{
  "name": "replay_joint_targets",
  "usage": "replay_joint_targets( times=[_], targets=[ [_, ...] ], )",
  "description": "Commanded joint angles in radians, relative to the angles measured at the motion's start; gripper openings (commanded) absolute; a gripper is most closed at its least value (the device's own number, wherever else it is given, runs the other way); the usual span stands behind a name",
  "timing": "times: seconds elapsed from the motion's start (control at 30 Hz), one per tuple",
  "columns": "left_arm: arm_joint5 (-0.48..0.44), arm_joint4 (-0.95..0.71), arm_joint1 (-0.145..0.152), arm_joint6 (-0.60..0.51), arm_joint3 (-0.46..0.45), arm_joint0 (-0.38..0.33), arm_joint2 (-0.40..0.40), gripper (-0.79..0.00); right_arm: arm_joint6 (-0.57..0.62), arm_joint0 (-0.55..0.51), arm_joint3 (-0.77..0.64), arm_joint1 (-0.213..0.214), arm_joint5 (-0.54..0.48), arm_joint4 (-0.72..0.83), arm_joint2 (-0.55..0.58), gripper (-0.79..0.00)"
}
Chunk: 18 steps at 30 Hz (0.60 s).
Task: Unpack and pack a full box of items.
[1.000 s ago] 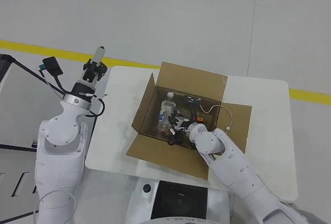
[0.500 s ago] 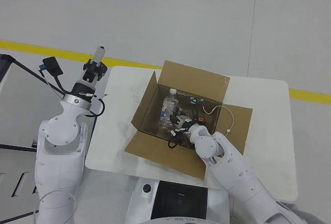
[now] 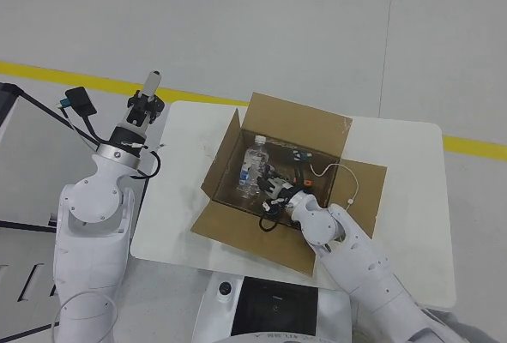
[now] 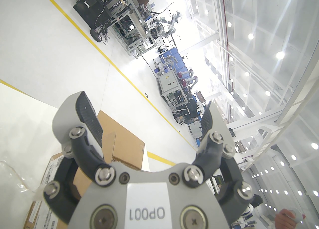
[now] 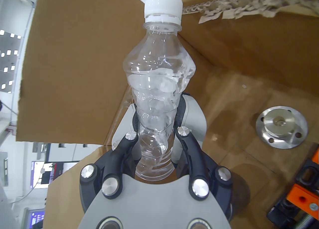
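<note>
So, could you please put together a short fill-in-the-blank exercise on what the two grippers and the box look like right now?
1. The right gripper is shut on a clear bottle with a ____ cap.
2. The left gripper holds nothing; its jaws stand ____.
3. A round metal disc lies on the floor of the cardboard ____.

Missing words: white; open; box.

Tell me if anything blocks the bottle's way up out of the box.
Nothing visible does. The right gripper is shut on the bottle, the flaps of the box stand open, and nothing lies over the bottle. The metal disc sits apart on the box floor.
</note>
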Motion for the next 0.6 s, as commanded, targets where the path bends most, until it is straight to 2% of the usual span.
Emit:
replay_joint_targets(
  times=[0.0, 0.5, 0.53, 0.57],
  targets=[
    [0.000, 0.000, 0.000, 0.000, 0.000, 0.000, 0.000, 0.000, -0.005, 0.006, 0.012, 0.000, -0.021, -0.007, 0.001, -0.785],
    [0.000, 0.000, 0.000, 0.000, 0.000, 0.000, 0.000, 0.000, -0.236, 0.015, 0.086, -0.015, -0.184, -0.090, -0.012, -0.785],
    [0.000, 0.000, 0.000, 0.000, 0.000, 0.000, 0.000, 0.000, -0.211, 0.008, 0.002, 0.001, -0.209, 0.019, 0.084, -0.785],
    [0.000, 0.000, 0.000, 0.000, 0.000, 0.000, 0.000, 0.000, -0.102, -0.029, -0.073, 0.027, -0.212, 0.041, 0.167, -0.785]
  ],
)
